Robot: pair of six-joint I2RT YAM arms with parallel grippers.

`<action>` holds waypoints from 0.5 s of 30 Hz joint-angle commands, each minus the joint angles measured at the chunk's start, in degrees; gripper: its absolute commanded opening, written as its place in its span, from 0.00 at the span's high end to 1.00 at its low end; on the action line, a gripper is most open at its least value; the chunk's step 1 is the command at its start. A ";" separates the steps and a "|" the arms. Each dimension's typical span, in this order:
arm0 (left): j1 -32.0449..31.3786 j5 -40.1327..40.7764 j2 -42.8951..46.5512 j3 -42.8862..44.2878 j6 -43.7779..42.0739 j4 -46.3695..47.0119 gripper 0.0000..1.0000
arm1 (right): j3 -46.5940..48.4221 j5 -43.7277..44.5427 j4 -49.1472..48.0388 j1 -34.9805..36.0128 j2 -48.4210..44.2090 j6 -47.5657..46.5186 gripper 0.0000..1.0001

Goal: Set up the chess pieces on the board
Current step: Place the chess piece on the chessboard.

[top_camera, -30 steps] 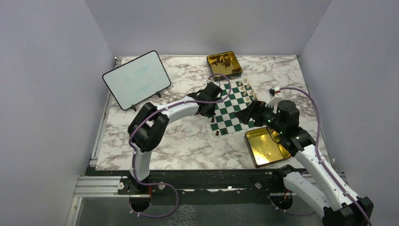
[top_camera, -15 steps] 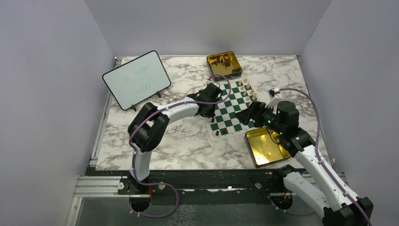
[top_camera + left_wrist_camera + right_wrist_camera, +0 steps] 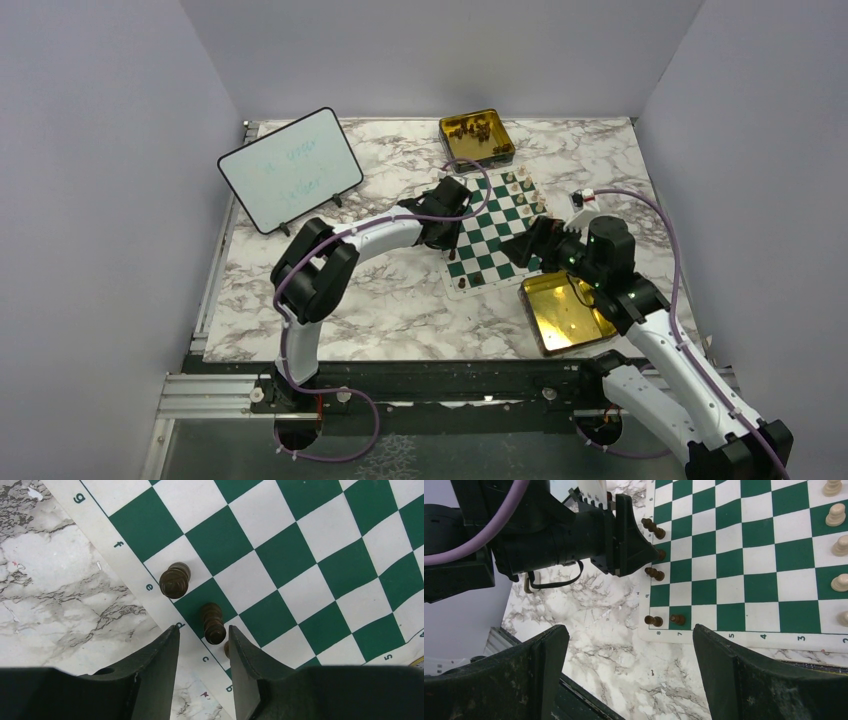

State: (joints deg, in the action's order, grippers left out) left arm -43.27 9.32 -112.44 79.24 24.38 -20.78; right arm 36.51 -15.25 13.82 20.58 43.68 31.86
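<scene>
The green and white board [image 3: 492, 232] lies mid-table. My left gripper [image 3: 203, 628] is open and low over the board's left edge. One dark brown piece [image 3: 213, 624] stands just past the fingertips, close to the right finger [image 3: 245, 655]. Another dark piece [image 3: 175, 580] stands further on, and a third is half hidden behind the right finger. From above, the left gripper [image 3: 452, 226] is at the board's left side. My right gripper [image 3: 627, 630] is wide open and empty, above the board's near corner [image 3: 526, 246]. Cream pieces [image 3: 837, 514] line the board's right side.
A gold tin [image 3: 477, 135] with dark pieces sits behind the board. A second gold tin [image 3: 565, 311] sits at the near right under my right arm. A whiteboard [image 3: 290, 168] stands at the back left. Two dark pieces [image 3: 665, 620] stand on the board's corner.
My right arm has shifted very slightly towards the near edge. The left arm and the pieces have not visibly moved.
</scene>
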 commanded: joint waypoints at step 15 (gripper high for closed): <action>1.05 -5.29 11.23 4.96 2.81 -3.31 0.32 | 0.01 1.50 2.82 0.17 -0.05 0.11 0.00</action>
State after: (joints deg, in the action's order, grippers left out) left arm -43.18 7.51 -105.89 82.54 25.47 -23.49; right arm 36.10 -15.25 14.13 20.58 43.83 31.88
